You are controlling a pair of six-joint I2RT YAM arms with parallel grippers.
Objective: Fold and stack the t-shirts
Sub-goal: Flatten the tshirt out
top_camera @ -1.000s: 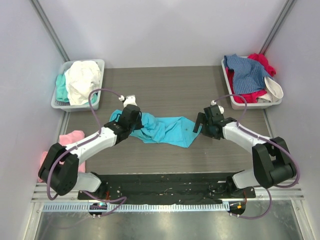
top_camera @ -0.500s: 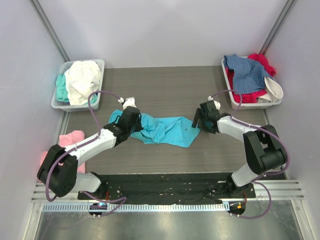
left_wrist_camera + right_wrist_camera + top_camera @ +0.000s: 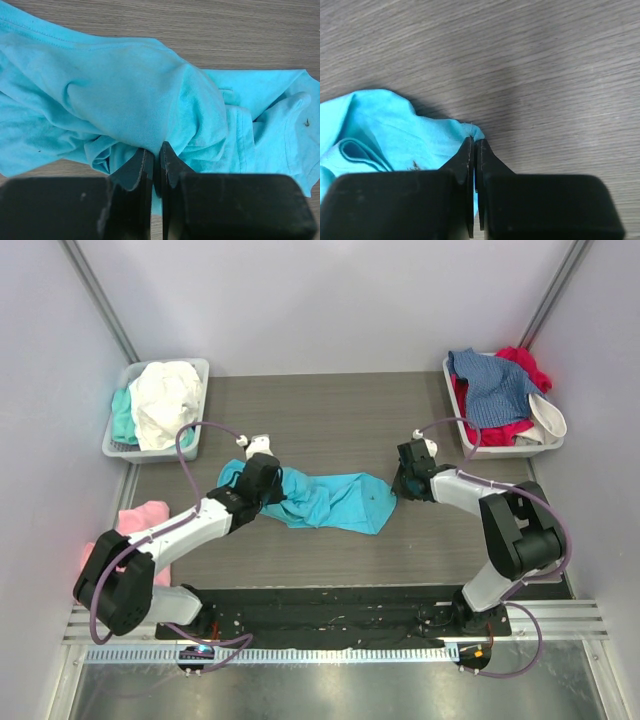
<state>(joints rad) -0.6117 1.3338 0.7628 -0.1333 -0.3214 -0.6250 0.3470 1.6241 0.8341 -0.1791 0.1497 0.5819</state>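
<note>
While the turquoise t-shirt (image 3: 325, 498) lies crumpled in the middle of the table (image 3: 330, 420), we find the left gripper (image 3: 153, 150) clenched on its bunched left end, arm stretched low and forward. The right gripper (image 3: 474, 142) nips its right edge, elbow folded, forearm angled inward.

T-shirt (image 3: 330, 498) mid-table, left tray (image 3: 140, 454), right tray (image 3: 500, 451) far back — bare wood (image 3: 330, 420) between
</note>
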